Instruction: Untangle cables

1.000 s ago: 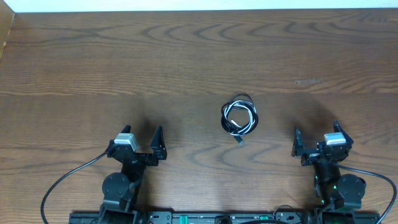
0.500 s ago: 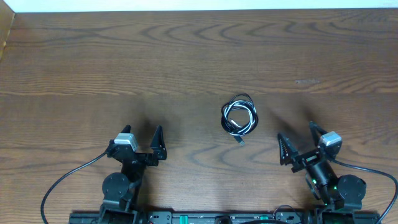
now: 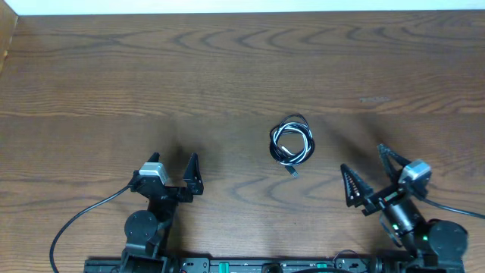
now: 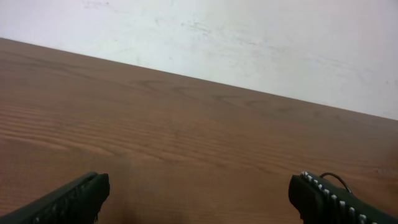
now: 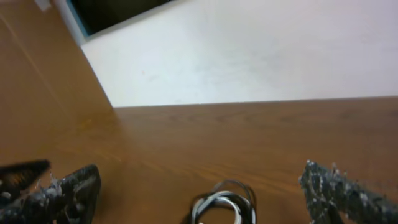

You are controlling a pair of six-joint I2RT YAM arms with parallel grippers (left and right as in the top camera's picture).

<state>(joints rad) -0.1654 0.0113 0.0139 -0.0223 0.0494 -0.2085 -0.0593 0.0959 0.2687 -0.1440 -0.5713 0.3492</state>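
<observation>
Cables (image 3: 292, 142) bundled on wood table (image 3: 227, 76), nr R fingers (image 3: 351, 184), spread; L fingers (image 3: 193, 173) spread too, well apart.

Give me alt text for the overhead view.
A small coil of tangled black and white cables lies on a wooden table, slightly right of centre. Two robot arms sit at the bottom edge, the left gripper and the right gripper both open and empty, the right one angled toward the coil and nearer to it.
</observation>
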